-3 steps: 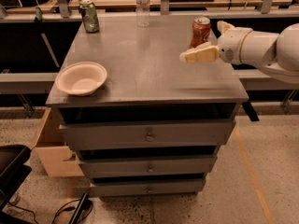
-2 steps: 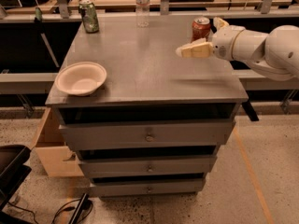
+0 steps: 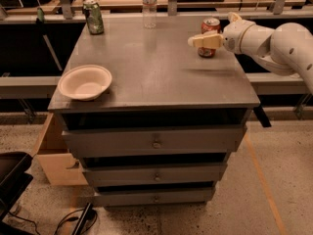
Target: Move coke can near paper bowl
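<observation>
- The coke can (image 3: 211,25) stands upright near the back right corner of the worktop (image 3: 161,77), well apart from the paper bowl (image 3: 85,82).
- The end effector (image 3: 208,41) sits right at the can, level with its middle and crossing in front of it, reaching in from the right on the white arm (image 3: 288,43).
- The end effector is open, not clenched on the can.
- The bowl rests empty near the front left edge, so the can has almost the whole worktop to cross.
- Judged step: the reach and grasp of the can; the carry has not begun.
- The next move calls for a firm hold on the can's body, a small lift, then a diagonal carry forward and left, setting the can down just beside the bowl without nudging it.
- The path between looks free: a green can (image 3: 93,17) and a clear bottle (image 3: 149,6) stand along the back edge, away from that line.
- Hard to make out: the can's middle band is covered, its far side is unseen, and the arm is cut off at the right edge.
- Below the worktop, 3 drawers (image 3: 156,141) sit slightly ajar, clear of the work.
</observation>
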Motion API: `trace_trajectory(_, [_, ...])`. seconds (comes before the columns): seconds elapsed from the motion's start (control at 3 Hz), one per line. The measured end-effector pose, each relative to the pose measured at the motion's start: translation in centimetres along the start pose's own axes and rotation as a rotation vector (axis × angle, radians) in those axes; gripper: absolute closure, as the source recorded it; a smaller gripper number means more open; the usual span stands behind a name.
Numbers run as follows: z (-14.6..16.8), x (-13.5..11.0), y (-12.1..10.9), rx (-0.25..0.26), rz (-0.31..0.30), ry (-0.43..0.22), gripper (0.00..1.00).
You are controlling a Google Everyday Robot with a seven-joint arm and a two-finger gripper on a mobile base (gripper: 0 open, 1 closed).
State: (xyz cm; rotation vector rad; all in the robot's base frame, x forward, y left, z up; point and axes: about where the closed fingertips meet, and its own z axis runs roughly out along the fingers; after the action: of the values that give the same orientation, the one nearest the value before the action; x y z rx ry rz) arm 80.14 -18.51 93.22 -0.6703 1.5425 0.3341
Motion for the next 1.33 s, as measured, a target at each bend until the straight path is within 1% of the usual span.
trace_trajectory(0.33, [1.6,-0.7,-3.0,0.022,0.044,0.015,0.00])
trace_trajectory(0.67, [2.5,-1.0,-5.0,0.048,0.102,0.029,0.25])
trace_trajectory(1.33, [3.0,-0.8,-4.4,0.037,0.101,0.029,0.73])
